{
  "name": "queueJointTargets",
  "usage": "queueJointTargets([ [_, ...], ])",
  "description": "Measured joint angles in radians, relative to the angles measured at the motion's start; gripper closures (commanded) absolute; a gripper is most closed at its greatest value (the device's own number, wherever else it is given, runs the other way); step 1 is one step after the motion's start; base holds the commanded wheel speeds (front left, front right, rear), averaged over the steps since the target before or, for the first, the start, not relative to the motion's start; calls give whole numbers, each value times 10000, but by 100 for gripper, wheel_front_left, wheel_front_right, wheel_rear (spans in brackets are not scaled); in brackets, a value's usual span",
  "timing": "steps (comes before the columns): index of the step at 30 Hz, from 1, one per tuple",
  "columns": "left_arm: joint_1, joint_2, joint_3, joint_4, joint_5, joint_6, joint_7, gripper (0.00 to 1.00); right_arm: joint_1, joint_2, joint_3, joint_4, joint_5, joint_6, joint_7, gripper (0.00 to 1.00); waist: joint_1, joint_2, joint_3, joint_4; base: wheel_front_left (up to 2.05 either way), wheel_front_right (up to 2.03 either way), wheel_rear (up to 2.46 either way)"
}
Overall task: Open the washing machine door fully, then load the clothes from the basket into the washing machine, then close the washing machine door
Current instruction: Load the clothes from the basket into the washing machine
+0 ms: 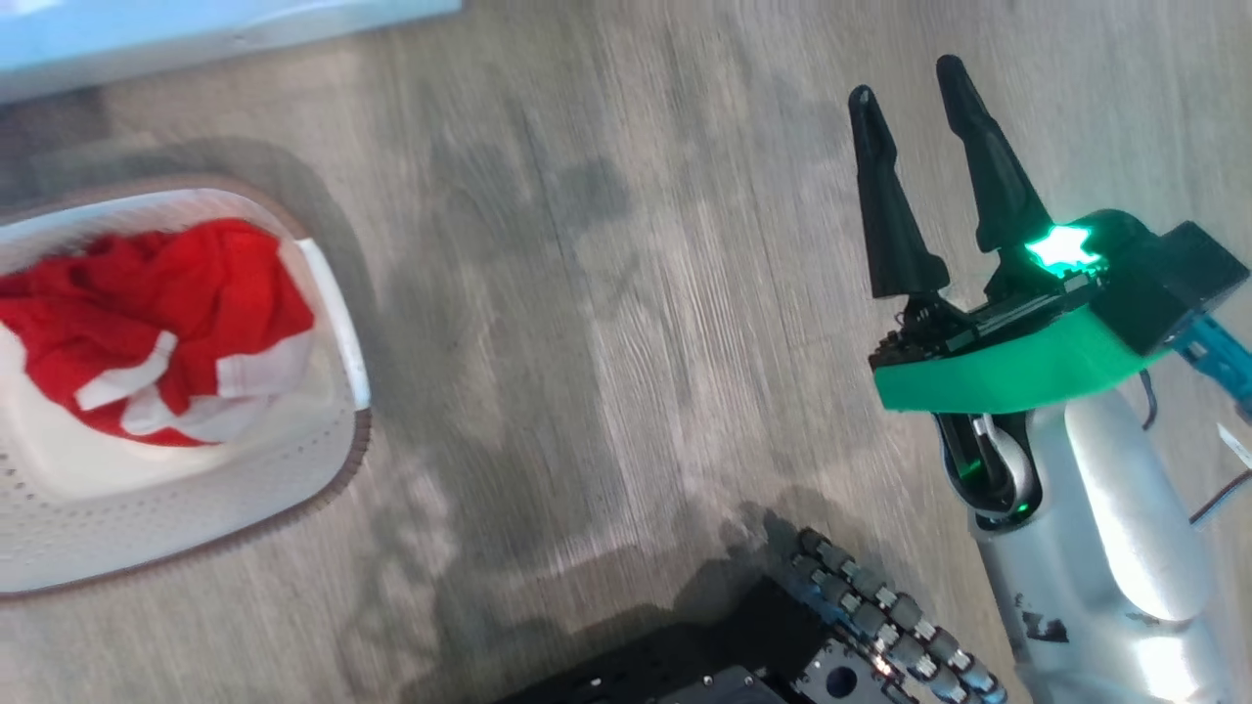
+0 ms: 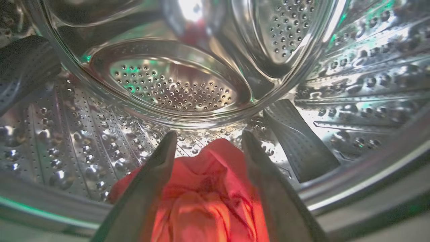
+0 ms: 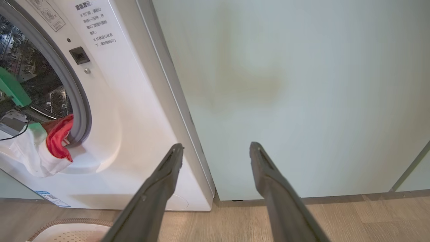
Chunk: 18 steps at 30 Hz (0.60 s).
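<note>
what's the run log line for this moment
left gripper: open over red garment in washer's steel drum | right gripper: open, empty | cream-white perforated basket: holds red-and-white clothes

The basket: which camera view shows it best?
The head view. There the basket lies at the left, nearly whole, with its brown rim, perforated wall and the red clothes inside. In the right wrist view the basket is a slice at the bottom edge. The left wrist view looks into the steel drum.

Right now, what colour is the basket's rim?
Brown, edging the cream-white perforated basket; the head view shows it best.
</note>
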Motion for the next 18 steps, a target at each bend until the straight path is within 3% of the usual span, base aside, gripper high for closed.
queueJointTargets([
  [6, 2379, -105, 165, -2251, -345, 750, -98, 0, 36, -2, -63, 188, -159, 0, 0, 0, 0, 0, -545, 382, 0, 0, 0],
  [12, 5413, -111, 458, -5361, -543, 1967, -174, 0, 143, -8, -232, 426, -316, 0, 0, 0, 0, 0, -977, 725, 0, 0, 0],
  [14, 5944, -115, 477, -5864, -587, 2140, -173, 0, 206, -8, -263, 464, -316, 0, 0, 0, 0, 0, -1045, 778, 0, 0, 0],
  [15, 6935, -125, 502, -6765, -608, 2583, -169, 0, 296, -12, -303, 583, -316, 0, 0, 0, 0, -1, -1185, 882, 0, 0, 0],
  [18, 8124, -138, 543, -7885, -593, 3120, -144, 0, 301, -13, -324, 773, -330, 0, 0, 0, 0, 0, -1412, 1010, 0, 0, 0],
])
